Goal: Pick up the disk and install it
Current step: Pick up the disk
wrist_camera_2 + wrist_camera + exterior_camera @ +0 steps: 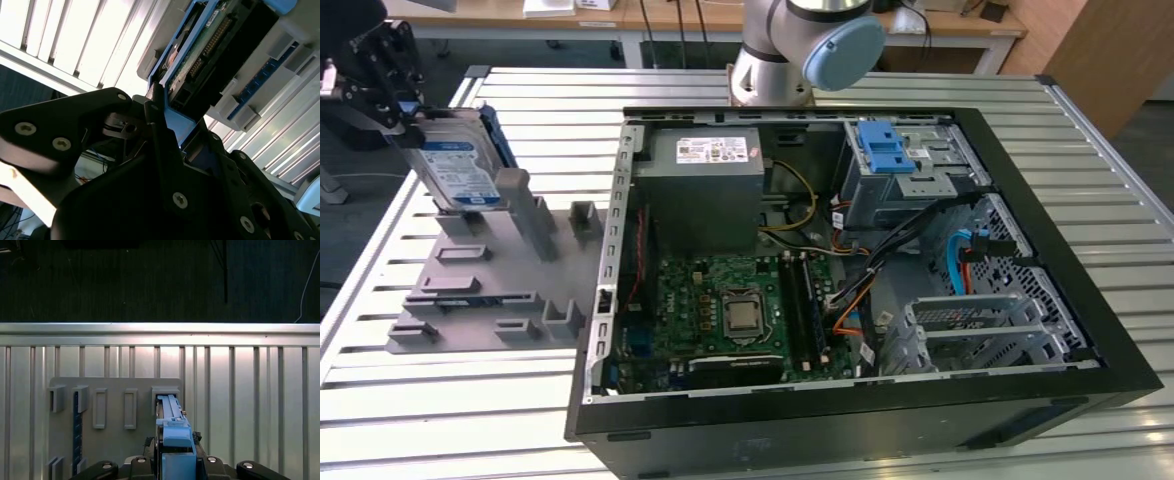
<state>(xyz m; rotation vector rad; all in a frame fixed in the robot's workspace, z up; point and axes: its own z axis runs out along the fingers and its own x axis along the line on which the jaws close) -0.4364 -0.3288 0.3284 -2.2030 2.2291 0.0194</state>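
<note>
Slatted aluminium table [454, 420], ribbed and shiny, with dark floor [150, 280] past its far edge in the first wrist view. The black gripper [400, 110] is clamped on the top edge of the disk [458, 172], which stands upright right below it: flat silver metal, blue-white label, blue plastic carrier. Under that is a matte grey slotted holder plate [480, 290]; can't tell if the disk's bottom edge touches it. The open black computer case [1067, 250] is well off to the gripper's side.
</note>
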